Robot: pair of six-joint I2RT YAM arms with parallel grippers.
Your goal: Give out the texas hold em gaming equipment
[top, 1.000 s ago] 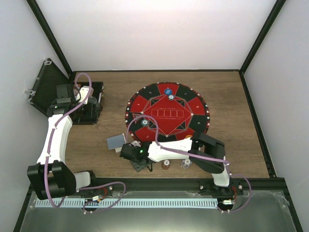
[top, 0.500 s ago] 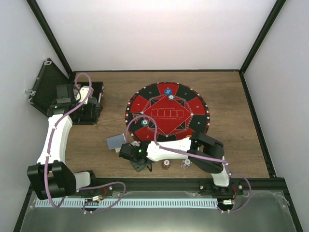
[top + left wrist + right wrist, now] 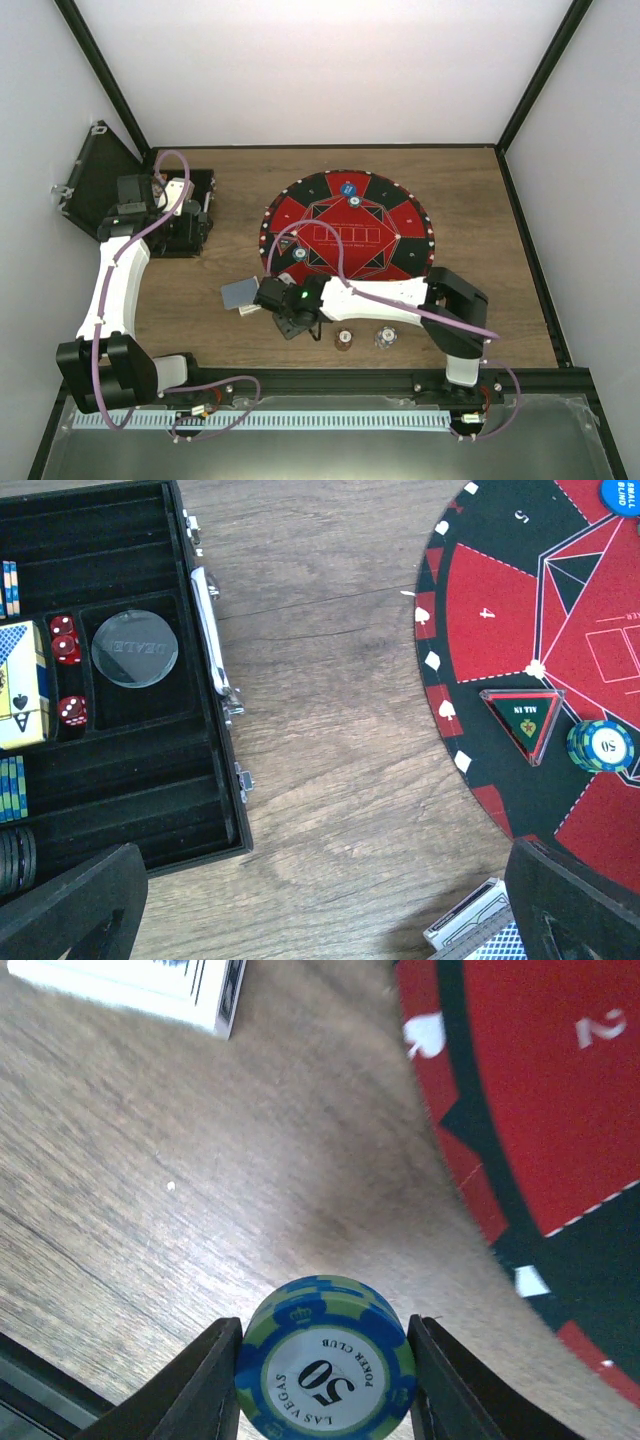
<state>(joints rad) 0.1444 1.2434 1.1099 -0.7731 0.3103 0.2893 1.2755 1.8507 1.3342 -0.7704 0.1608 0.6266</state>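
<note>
Chips, a teal stack, sit clamped in our right gripper. The mat lies just beside it, farther out and rightward. Our left gripper hangs wide over the case.

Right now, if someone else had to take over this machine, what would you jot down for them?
Left gripper: open, empty, near the black case.
Right gripper: shut on the held teal stack, above the wooden table beside the mat.
Done: left teal stack, far teal stack and blue button sit on the mat.
Off the mat: card deck to its left; dark red stack and whitish stack on the wood in front of it.
Left: probably set down the held stack, then deal cards and the remaining chips; the case holds more.
</note>
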